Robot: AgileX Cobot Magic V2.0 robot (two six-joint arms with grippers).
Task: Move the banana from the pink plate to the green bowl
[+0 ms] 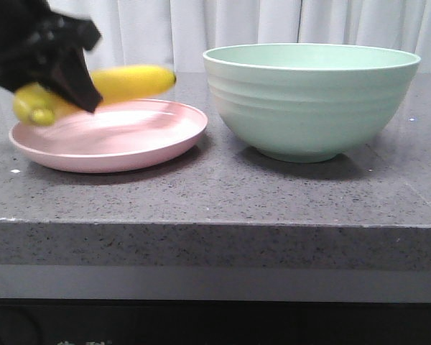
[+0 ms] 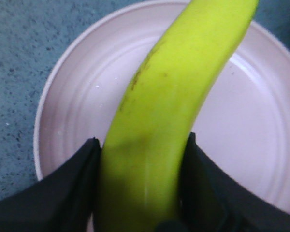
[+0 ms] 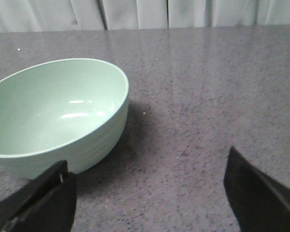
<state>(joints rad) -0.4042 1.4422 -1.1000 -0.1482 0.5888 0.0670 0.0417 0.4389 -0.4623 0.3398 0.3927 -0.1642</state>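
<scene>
- Left claw (image 2: pixel 140 193): clamped on the banana (image 2: pixel 174 111) near one end, a dark finger (image 2: pixel 70 188) pressed to each side, as the left wrist view shows.
- Banana position: in the front view it (image 1: pixel 129 83) sits above the plate (image 1: pixel 129 147), level or slightly tilted, its dark tip toward the bowl (image 1: pixel 312 100). It appears lifted clear of the plate surface; contact at the hidden gripped end cannot be ruled out.
- Right claw (image 3: pixel 150 193): fingers wide apart, holding nothing, hovering high over the worktop (image 3: pixel 208 96) just beside the bowl (image 3: pixel 58 116).
- Bowl interior: bare as far as the right wrist view shows.
- Progress, judged: the grasp is done and the lift looks begun. The carry across to the bowl, the lowering and the release are not yet done. The task is roughly a third complete.
- Remaining clearance: the bowl rim stands about as high as the banana, so more height seems needed before crossing.
- Count: one banana, one plate, one bowl, two claws, one worktop (image 1: pixel 215 194).
</scene>
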